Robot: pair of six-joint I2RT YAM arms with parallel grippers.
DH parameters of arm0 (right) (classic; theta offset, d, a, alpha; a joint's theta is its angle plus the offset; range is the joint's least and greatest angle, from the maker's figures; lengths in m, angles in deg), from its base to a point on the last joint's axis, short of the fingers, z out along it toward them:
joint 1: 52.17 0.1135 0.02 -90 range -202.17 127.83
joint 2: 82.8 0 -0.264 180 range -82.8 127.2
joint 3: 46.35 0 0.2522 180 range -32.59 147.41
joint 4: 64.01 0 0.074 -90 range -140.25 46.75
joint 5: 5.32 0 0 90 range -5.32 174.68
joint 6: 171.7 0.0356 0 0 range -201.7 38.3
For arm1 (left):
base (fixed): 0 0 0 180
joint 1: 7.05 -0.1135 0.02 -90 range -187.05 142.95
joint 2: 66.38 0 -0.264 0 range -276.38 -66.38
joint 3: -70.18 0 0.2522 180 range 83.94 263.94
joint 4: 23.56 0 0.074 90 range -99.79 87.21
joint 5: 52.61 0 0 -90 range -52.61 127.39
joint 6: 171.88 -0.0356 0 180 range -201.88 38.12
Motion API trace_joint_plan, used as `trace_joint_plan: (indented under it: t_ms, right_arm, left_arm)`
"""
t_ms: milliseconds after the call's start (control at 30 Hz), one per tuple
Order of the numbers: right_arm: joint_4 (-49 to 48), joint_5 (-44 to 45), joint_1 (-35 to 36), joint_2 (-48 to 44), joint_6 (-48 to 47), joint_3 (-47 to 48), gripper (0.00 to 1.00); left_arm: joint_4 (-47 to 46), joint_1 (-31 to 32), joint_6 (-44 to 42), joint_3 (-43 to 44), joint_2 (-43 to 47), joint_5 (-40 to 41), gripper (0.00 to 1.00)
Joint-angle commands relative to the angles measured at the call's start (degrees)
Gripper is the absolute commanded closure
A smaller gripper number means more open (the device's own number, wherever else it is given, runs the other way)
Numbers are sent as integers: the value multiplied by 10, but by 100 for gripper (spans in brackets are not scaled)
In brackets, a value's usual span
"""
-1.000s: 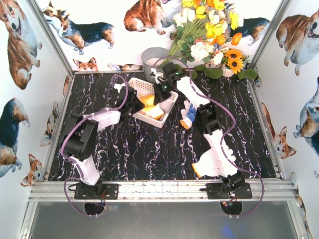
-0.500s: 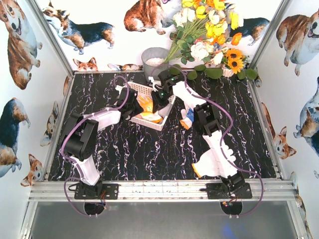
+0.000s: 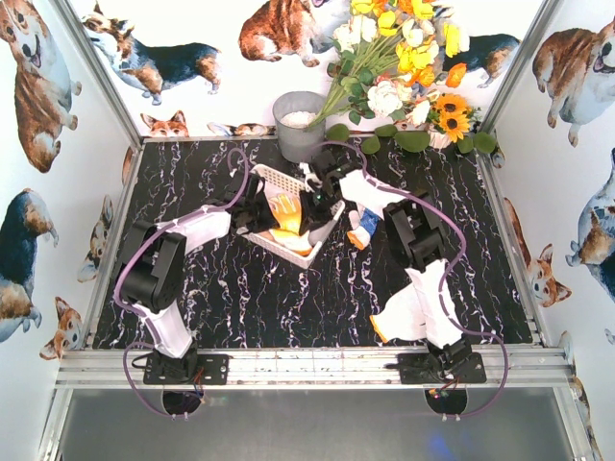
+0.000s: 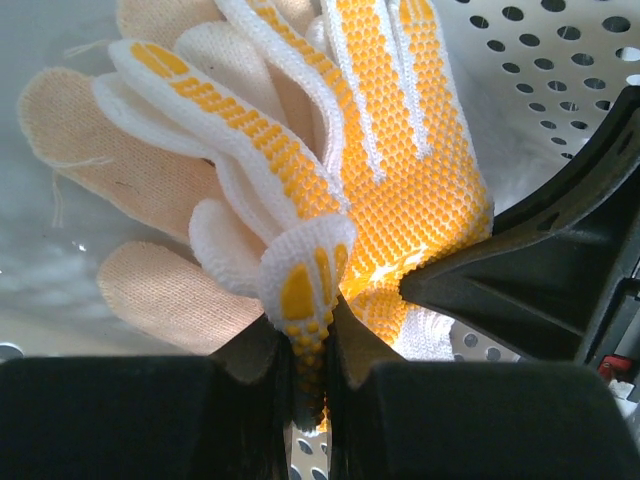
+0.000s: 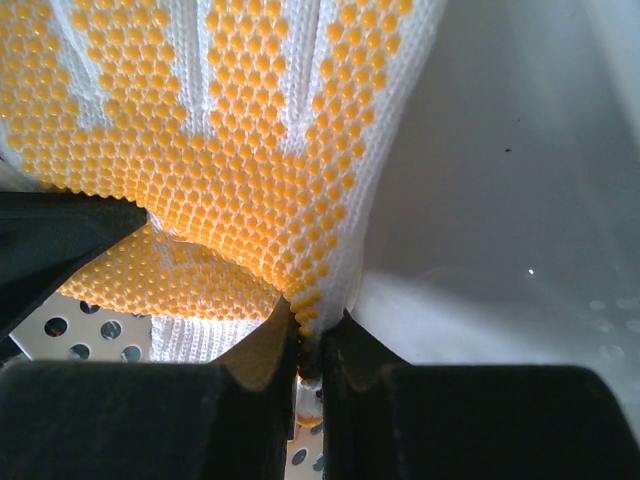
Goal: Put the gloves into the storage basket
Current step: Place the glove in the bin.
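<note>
My left gripper (image 4: 310, 345) and right gripper (image 5: 312, 335) both pinch one glove (image 4: 400, 190) over the basket (image 3: 276, 178); next, lower it and release.

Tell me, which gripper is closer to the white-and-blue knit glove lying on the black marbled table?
Right. The right gripper is inside the white plastic lattice basket on the side toward that glove; the left gripper is at the basket's opposite side, farther away.

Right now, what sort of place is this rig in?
Probably a staged robot test cell, not a real room: aluminium frame rails, printed corgi wall panels, and a black marbled tabletop with a flower bouquet as decor.
</note>
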Motion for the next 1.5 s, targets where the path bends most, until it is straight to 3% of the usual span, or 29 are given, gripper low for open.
trace_joint_plan:
  t_ms: [0, 133, 467, 500, 667, 833, 1000, 1133, 1300, 1467]
  right_arm:
    - [12, 82, -3, -47, 43, -97, 100]
    - [2, 90, 2, -73, 48, -113, 100]
    - [47, 129, 21, -67, -18, -32, 100]
    - [51, 130, 23, -64, -27, -25, 100]
    - [68, 100, 30, -45, -69, -1, 100]
    - [91, 91, 39, -22, -100, 28, 100]
    - [87, 85, 40, -23, -102, 37, 100]
    - [90, 78, 41, -19, -101, 41, 100]
    - [88, 78, 41, -22, -97, 34, 100]
    - [85, 70, 41, -22, -95, 34, 100]
  left_arm:
    - [78, -26, -33, -29, 26, 29, 100]
    - [86, -26, -20, -36, 48, 32, 100]
    - [108, -21, 26, -52, 91, 26, 100]
    - [110, -20, 28, -53, 96, 24, 97]
    - [139, -19, 26, -47, 126, 31, 60]
    - [179, -20, 11, -12, 160, 68, 46]
    - [179, -29, -5, 22, 153, 85, 46]
    - [131, -46, 16, 31, 113, 26, 51]
    - [44, -48, 75, 17, 72, -39, 48]
    - [28, -48, 101, 10, 33, -62, 47]
